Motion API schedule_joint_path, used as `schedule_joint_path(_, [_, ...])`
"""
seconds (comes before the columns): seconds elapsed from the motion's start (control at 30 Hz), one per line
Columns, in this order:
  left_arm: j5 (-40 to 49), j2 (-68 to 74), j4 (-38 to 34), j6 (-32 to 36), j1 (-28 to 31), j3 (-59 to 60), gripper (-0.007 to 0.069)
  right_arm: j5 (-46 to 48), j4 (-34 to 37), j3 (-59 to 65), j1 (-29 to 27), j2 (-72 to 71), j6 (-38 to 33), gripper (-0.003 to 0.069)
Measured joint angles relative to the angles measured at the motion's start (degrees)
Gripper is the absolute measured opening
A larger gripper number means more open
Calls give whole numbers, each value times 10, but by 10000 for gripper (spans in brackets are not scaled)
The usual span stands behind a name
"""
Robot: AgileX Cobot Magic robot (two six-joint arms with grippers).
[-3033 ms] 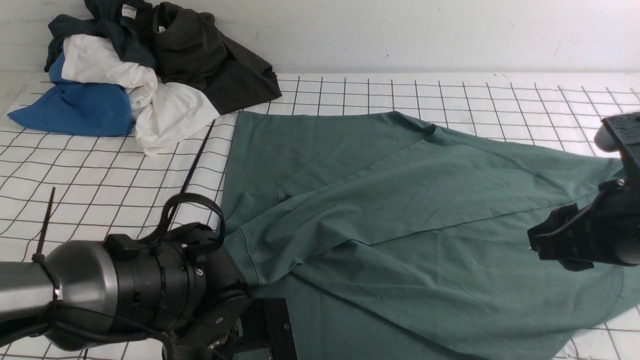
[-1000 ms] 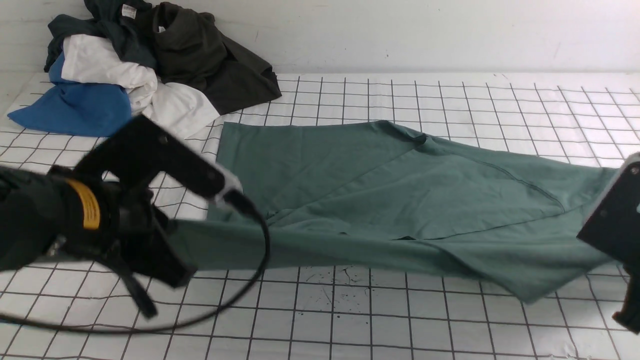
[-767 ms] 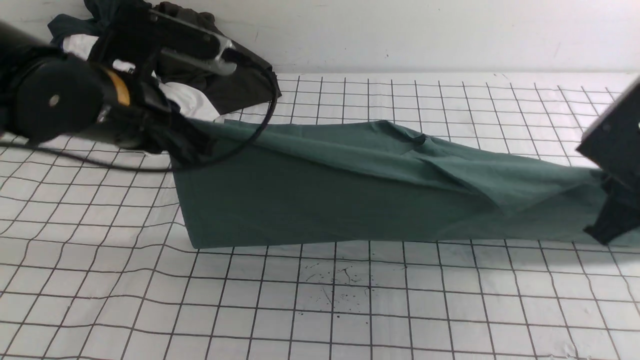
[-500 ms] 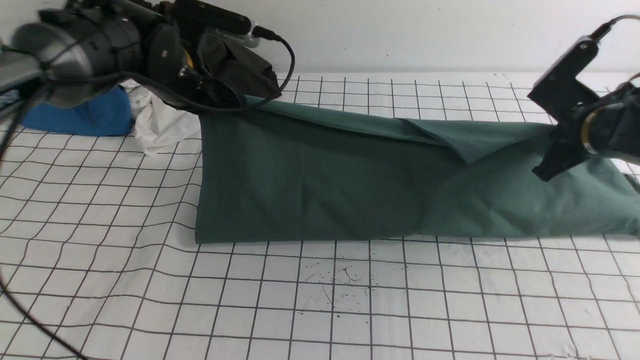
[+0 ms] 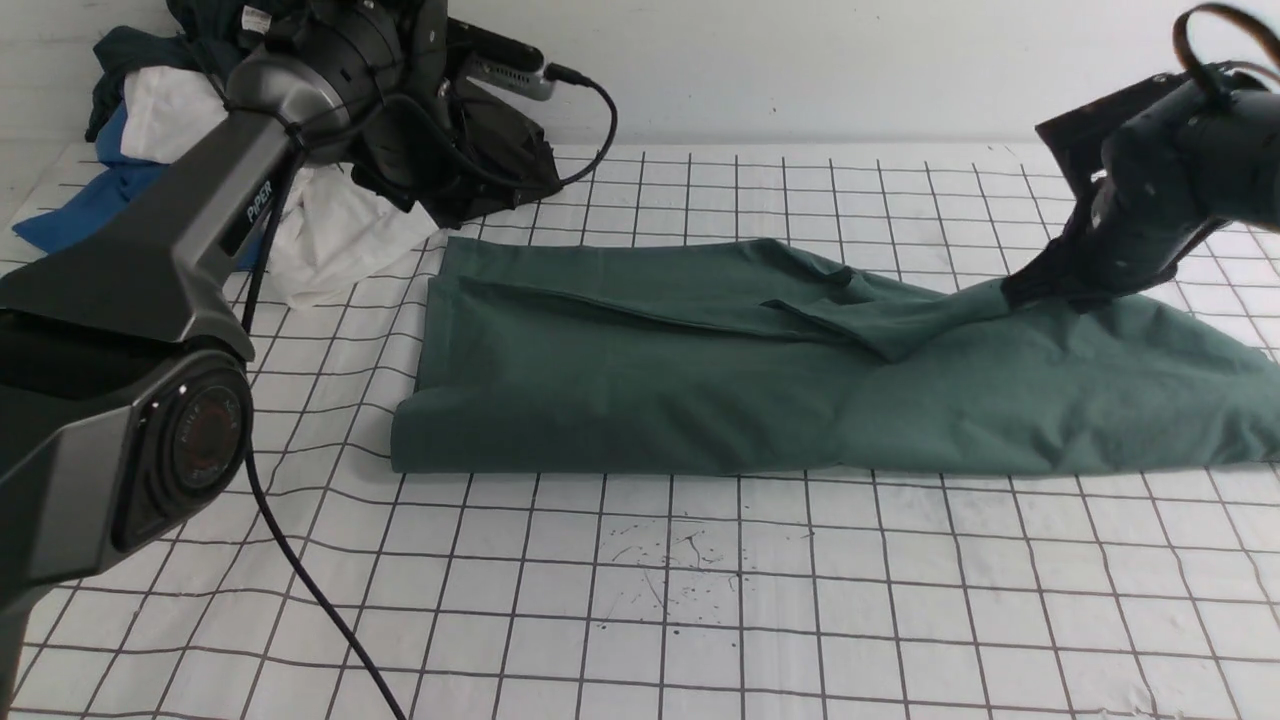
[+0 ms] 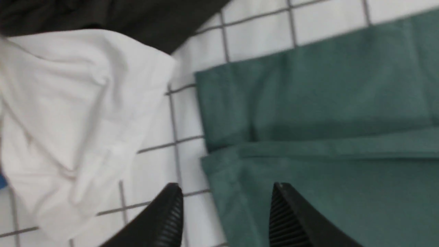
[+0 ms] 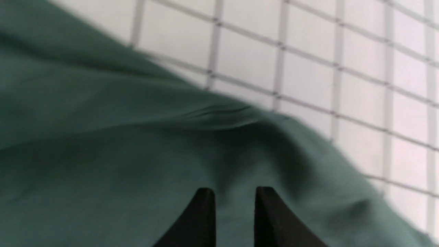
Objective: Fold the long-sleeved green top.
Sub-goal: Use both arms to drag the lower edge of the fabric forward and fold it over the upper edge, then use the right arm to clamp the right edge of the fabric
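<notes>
Near edge: gridded table cover (image 5: pixel 700 600), ink specks at lower centre. Left arm's base (image 5: pixel 120 430) fills the lower left.

Mid-frame: green long-sleeved top (image 5: pixel 640 390) lying doubled lengthwise, a long band from centre-left to the right edge.

Right of centre, upper: right gripper (image 5: pixel 1030 290) at a raised peak of cloth; fingers (image 7: pixel 205 219) nearly together. Pinching or not, cannot tell.

Upper left, far: left gripper (image 6: pixel 226 212) part open, released, over the top's corner. Beside it a white garment (image 5: pixel 340 230) and a dark garment (image 5: pixel 500 160).

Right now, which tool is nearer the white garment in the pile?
Left. The left tool hangs beside the white garment, at the left edge of the green top; the right tool is across, over its right part.
</notes>
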Motion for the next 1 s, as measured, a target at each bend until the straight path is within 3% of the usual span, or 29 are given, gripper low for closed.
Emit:
schedule_joint_path(0.13, [19,5,-124,80,-7,2,260,37,235,0,9,19,-219,13])
schedule_joint_path(0.27, [19,23,-193,103,-16,3,193,5,315,0,11,58,-303,-10])
schedule_joint_path(0.3, [19,34,-212,115,-21,4,157,-52,321,0,11,76,-318,-12])
schedule_joint_path(0.47, [19,59,-222,127,-34,5,74,-283,298,0,8,104,-284,-13])
schedule_joint_path(0.5, [19,59,-222,127,-34,5,74,-292,296,0,8,105,-280,-13])
schedule_joint_path(0.53, [19,66,-223,129,-36,5,55,-373,292,0,2,111,-245,-13])
schedule_joint_path(0.63, [19,71,-225,129,-35,5,50,-443,292,-12,-5,112,-190,-13])
schedule_joint_path(0.77, [19,72,-223,129,-35,5,47,-424,292,-52,-10,112,-157,-13])
schedule_joint_path(0.9, [19,75,-203,129,-35,5,47,-256,294,-116,-8,112,-155,-13])
schedule_joint_path(0.93, [19,75,-203,129,-35,5,47,-256,294,-118,-7,112,-155,-13])
schedule_joint_path(0.97, [19,76,-194,129,-35,5,47,-175,305,-133,0,112,-179,-13])
schedule_joint_path(1.0, [18,77,-194,129,-35,5,47,-175,305,-134,1,112,-183,-13])
